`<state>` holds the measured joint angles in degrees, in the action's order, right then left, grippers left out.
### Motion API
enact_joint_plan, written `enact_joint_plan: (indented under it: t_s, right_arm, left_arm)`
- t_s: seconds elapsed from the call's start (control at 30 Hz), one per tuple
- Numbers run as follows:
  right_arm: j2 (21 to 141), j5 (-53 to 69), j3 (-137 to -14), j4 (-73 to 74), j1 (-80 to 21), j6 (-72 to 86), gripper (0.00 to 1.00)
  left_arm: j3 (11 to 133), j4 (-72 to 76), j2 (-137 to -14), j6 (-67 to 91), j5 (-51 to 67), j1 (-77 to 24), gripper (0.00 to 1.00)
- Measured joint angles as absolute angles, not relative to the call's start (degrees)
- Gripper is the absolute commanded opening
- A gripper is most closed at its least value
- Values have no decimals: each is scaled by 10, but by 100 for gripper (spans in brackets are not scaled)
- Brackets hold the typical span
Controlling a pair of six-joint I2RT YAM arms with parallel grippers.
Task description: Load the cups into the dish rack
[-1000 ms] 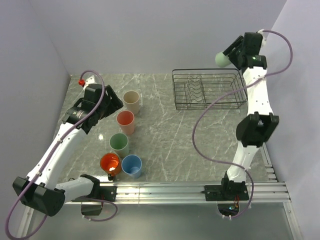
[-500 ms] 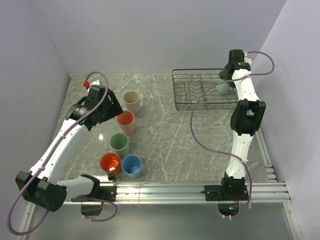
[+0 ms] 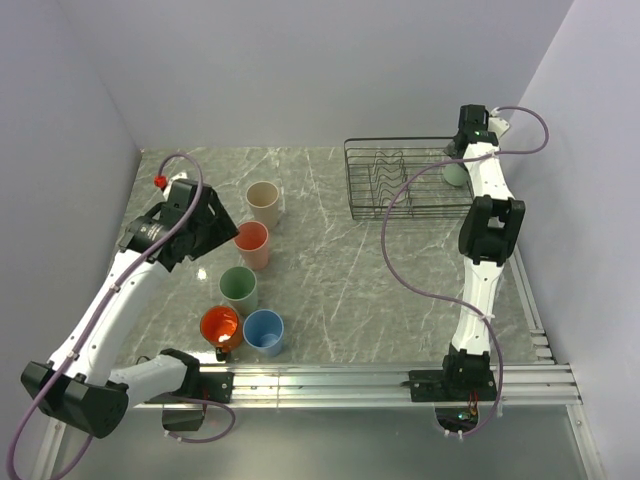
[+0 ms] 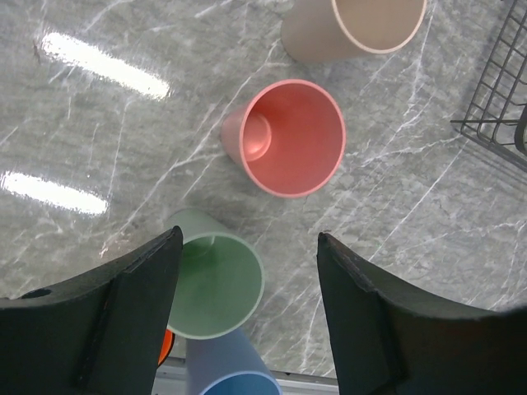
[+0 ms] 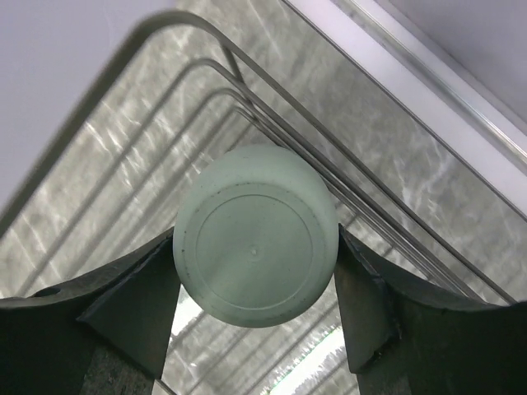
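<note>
Gripping pale green cup point(image 5: 254, 247) across its sides, right gripper point(image 5: 255, 239) clenched, at right end of dish rack point(image 3: 349, 180). I judge plastic light, stiff, slick: hold mid-wall. Left gripper point(image 4: 247, 245) empty.

From the left wrist, the beige plastic tumbler point(image 4: 354, 29) was cut off by the top edge and the light blue plastic tumbler point(image 4: 235, 380) by the bottom edge. The black wire dish rack point(image 4: 498, 90) showed only a corner at the right edge. A finger of the left end effector point(image 4: 247, 243) hid all but a sliver of the orange plastic mug point(image 4: 164, 347) (handle unseen) and part of a pale green plastic tumbler point(image 4: 218, 284). Between the right end effector's point(image 5: 255, 239) fingers, the second pale green plastic tumbler point(image 5: 255, 206) showed only its base. Whether it rested on the rack's wires could not be told.
</note>
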<state>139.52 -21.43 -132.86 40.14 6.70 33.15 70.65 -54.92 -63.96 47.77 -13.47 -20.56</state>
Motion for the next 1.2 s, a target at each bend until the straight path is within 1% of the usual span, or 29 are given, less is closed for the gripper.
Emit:
enact_joint_plan:
  t_s: [0.03, 0.07, 0.1, 0.13, 0.17, 0.2, 0.23, 0.27, 0.3, 0.37, 0.4, 0.53, 0.73, 0.87, 1.1, 1.17, 1.2]
  right_arm:
    - [1396, -215, -1329, 396, 67, 331, 0]
    - [1397, -216, -1329, 389, 67, 329, 4]
    - [1399, -215, -1329, 382, 66, 327, 11]
    - [1401, -215, -1333, 377, 66, 325, 30]
    - [1405, -213, -1336, 373, 66, 324, 40]
    - [1408, -213, -1339, 368, 67, 324, 46]
    - [1409, -211, -1340, 365, 67, 324, 55]
    - [1411, -209, -1340, 362, 67, 323, 60]
    - [1412, -209, -1340, 360, 67, 323, 62]
    - [1413, -208, -1340, 359, 67, 323, 79]
    - [1414, -206, -1340, 358, 67, 322, 94]
    - [1414, -200, -1340, 355, 69, 321, 97]
    - [1411, -183, -1340, 349, 75, 321, 99]
    - [1385, -170, -1329, 343, 76, 325, 100]
    - [1241, -126, -1275, 348, 75, 340, 100]
    - [1176, -121, -1241, 350, 71, 346, 100]
    - [1136, -116, -1204, 343, 70, 349, 100]
  left_arm:
    - [706, -553, -638, 481, -135, -206, 71]
    - [706, -555, -638, 485, -135, -206, 71]
    - [705, -556, -639, 489, -134, -206, 70]
    - [705, -557, -640, 493, -134, -206, 70]
    - [705, -557, -641, 494, -134, -206, 70]
    - [705, -558, -643, 496, -134, -206, 71]
    - [705, -559, -645, 498, -134, -206, 71]
    - [705, -559, -648, 502, -134, -206, 71]
    - [705, -560, -651, 503, -134, -206, 71]
    - [705, -561, -656, 505, -133, -206, 71]
    - [705, -561, -658, 505, -131, -206, 71]
    - [705, -560, -659, 505, -129, -206, 71]
    - [705, -560, -659, 503, -127, -206, 72]
    - [705, -562, -659, 499, -128, -206, 70]
    - [703, -590, -670, 488, -142, -206, 67]
    - [691, -590, -670, 487, -149, -206, 67]
    - [682, -590, -669, 487, -151, -206, 66]
